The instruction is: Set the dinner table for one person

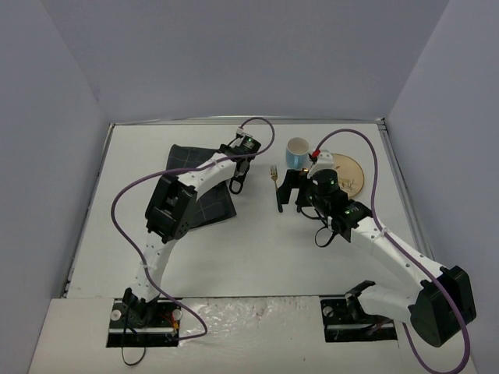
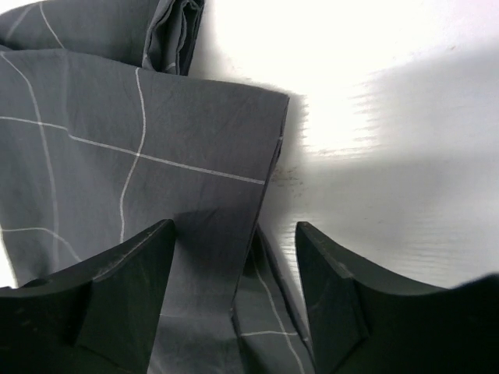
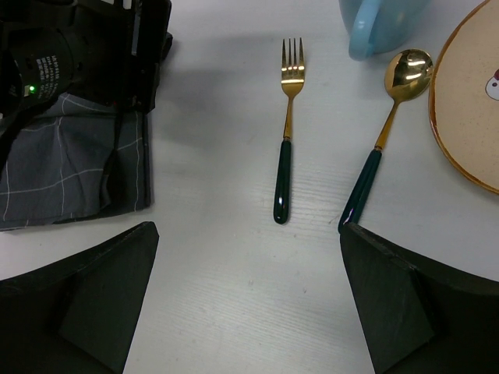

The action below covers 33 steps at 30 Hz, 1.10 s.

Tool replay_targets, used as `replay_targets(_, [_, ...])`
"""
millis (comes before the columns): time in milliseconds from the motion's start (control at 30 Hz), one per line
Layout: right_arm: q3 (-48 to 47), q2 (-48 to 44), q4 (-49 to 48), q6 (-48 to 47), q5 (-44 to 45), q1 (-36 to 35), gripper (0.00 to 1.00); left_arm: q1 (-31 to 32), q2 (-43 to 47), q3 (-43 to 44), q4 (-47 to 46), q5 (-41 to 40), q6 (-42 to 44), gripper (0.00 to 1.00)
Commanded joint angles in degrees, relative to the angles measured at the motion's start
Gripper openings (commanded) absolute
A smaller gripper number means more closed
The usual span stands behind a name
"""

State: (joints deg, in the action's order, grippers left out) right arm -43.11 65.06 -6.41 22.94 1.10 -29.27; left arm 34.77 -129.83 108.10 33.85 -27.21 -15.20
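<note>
White dinner table point(image 1: 257, 249) beneath all; nothing set yet. Dark grey grid-lined cloth placemat point(image 2: 117, 156) rumpled; left gripper point(image 2: 234, 227) jaws apart astride its edge. Right gripper point(image 3: 248, 231) open, empty, over gold green-handled fork point(image 3: 286, 140), spoon point(image 3: 383, 136); tan plate point(image 3: 472, 93), blue mug point(image 3: 376, 27) near.

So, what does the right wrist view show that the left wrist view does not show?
Only the right wrist view: the fork, the spoon, the blue mug, part of the plate, and the open right pincer. Only the left wrist view: a close view of the left pincer's jaws apart astride the folded edge of the placemat. Both: the left pincer, the grey grid placemat and the white dinner table.
</note>
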Motion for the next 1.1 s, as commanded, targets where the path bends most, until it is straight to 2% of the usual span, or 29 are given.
replay_targets(0, [0.2, -1.2, -2.7, 0.1, -0.4, 0.4, 1.00, 0.1, 0.6, 3.9, 2.1, -5.8, 2.9, 0.54])
replay_targets(233, [0.5, -1.7, -2.8, 0.1, -0.3, 0.4, 1.00, 0.7, -1.4, 5.7, 2.8, -9.8, 4.4, 0.46])
replay_targets(267, [0.6, -1.8, -2.8, 0.2, -0.3, 0.4, 1.00, 0.7, -1.6, 5.8, 3.0, -10.2, 4.5, 0.42])
replay_targets(300, [0.7, -1.9, -2.8, 0.3, -0.4, 0.4, 1.00, 0.7, -1.9, 5.9, 3.0, -10.4, 4.5, 0.31])
replay_targets(433, [0.8, -2.2, -2.8, 0.3, -0.4, 0.4, 1.00, 0.7, -1.0, 5.9, 3.2, -10.5, 4.6, 0.01])
replay_targets(667, [-4.3, 3.8, -3.6, -2.4, -4.6, -0.5, 0.98, 0.4, 9.3, 3.6, 3.6, -10.1, 6.3, 0.00])
replay_targets(1067, [-20.9, 31.5, -11.4, -5.4, -8.0, -7.8, 0.90, -9.2, 26.8, -8.1, 5.4, -2.6, 5.1, 0.00])
